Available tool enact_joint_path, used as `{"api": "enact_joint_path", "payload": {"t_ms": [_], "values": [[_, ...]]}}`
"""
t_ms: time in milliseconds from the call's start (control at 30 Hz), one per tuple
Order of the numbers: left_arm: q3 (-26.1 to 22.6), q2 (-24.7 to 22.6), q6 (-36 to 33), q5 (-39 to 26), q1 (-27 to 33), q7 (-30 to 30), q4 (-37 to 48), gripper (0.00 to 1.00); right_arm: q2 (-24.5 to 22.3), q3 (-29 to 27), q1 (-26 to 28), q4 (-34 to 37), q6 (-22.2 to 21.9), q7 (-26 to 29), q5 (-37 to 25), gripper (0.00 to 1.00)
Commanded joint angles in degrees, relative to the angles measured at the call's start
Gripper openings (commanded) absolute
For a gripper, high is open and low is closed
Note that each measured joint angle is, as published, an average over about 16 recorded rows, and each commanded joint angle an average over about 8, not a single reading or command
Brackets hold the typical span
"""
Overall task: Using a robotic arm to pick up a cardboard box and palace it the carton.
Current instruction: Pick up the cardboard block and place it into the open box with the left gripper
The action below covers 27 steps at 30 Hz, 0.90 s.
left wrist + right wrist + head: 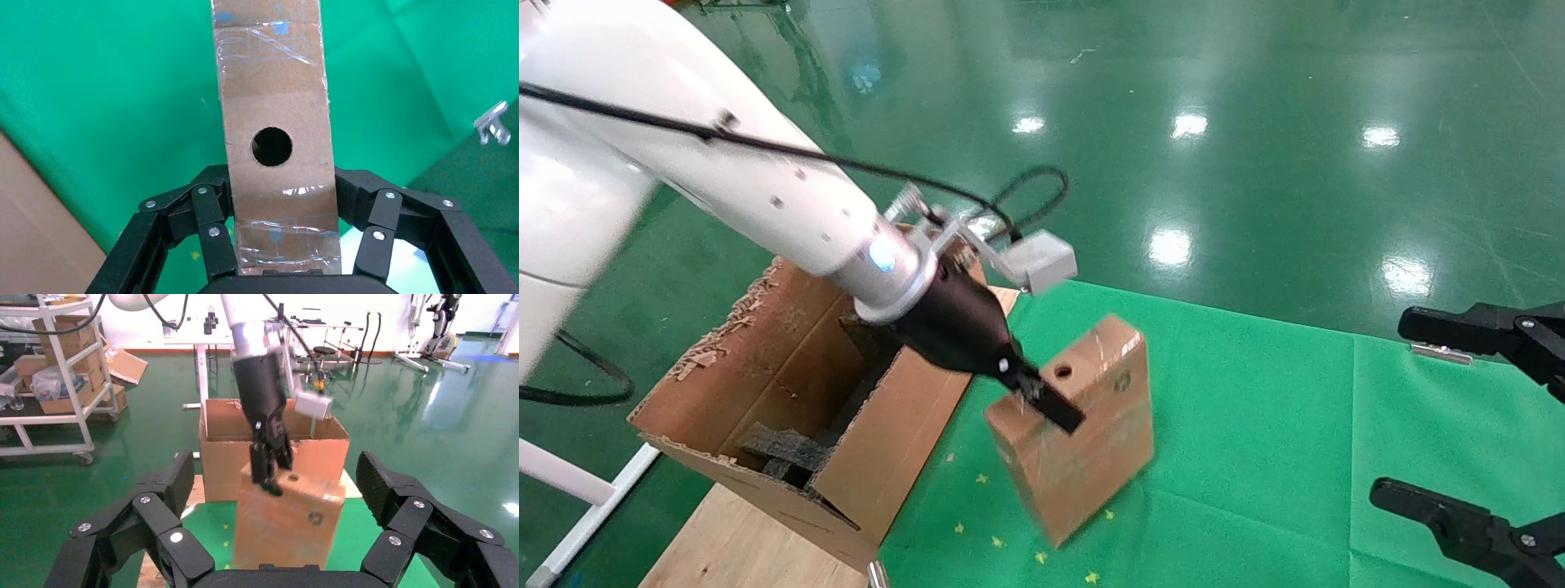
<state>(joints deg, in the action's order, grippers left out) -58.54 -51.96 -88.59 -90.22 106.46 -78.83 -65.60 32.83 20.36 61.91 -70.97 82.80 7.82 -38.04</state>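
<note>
My left gripper (1042, 392) on the white robotic arm (764, 196) is closing on the narrow top face of the small taped cardboard box (1083, 441), which hangs tilted above the green cloth. In the left wrist view the box (275, 92) with its round hole sits between my fingers (211, 220). The big torn carton (789, 408) with black foam inside stands just left of the box, and shows behind it in the right wrist view (226, 425). My right gripper (1483, 433) is open and empty at the right edge; the box (287, 527) is ahead of it.
Green cloth (1254, 457) covers the table. The carton rests on a wooden board (731, 539) at the table's left end. A small metal clip (1441, 352) lies at the far right. Shelving with boxes (55, 373) stands across the green floor.
</note>
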Motion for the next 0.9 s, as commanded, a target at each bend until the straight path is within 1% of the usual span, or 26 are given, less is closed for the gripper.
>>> {"api": "enact_joint_path", "payload": {"t_ms": [33, 200, 400, 533, 667, 900], "values": [[0.4, 0.6, 0.2, 0.6, 0.7, 0.2, -0.5, 0.0, 0.0, 0.0, 0.0, 0.0, 0.0, 0.0, 0.0, 1.0], [3.4, 3.8, 1.0, 2.5, 4.6, 2.2, 1.8, 0.0, 0.0, 0.0, 0.0, 0.0, 0.0, 0.0, 0.0, 1.0], [6.5, 7.6, 1.3, 2.3, 11.5, 6.9, 9.4, 0.0, 0.0, 0.0, 0.0, 0.0, 0.0, 0.0, 0.0, 1.0], [7.2, 9.9, 1.6, -0.1, 15.9, 11.2, 16.6, 0.0, 0.0, 0.0, 0.0, 0.0, 0.0, 0.0, 0.0, 1.0], [6.8, 11.9, 2.3, -3.7, 19.4, 16.1, 23.9, 0.0, 0.0, 0.0, 0.0, 0.0, 0.0, 0.0, 0.0, 1.0], [5.1, 14.4, 4.1, -9.4, 22.6, 24.9, 35.6, 0.0, 0.0, 0.0, 0.0, 0.0, 0.0, 0.0, 0.0, 1.0]]}}
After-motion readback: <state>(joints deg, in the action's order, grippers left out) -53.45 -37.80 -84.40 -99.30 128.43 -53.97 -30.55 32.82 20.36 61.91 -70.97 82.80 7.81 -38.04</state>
